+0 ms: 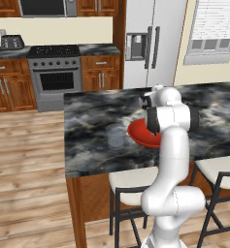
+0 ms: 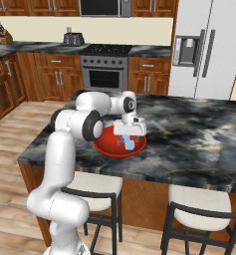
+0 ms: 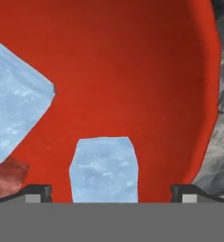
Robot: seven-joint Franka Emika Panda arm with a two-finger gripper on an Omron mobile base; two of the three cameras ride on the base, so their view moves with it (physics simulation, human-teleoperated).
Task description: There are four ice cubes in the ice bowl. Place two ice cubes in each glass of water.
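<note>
Your hand (image 3: 111,191) hangs released inside the ice bowl (image 3: 132,71), straddling one ice cube (image 3: 104,170); no cube lifted yet, glass (image 1: 115,136) beside it looks unfilled.

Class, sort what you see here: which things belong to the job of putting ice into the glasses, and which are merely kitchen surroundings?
Belongs to the job:
- ice bowl
- ice cubes, one between the open tool's tips
- glass of water, left of the bowl
- second glass, far right on the counter

Just surroundings:
- stools
- oven
- fridge
- toaster
</note>
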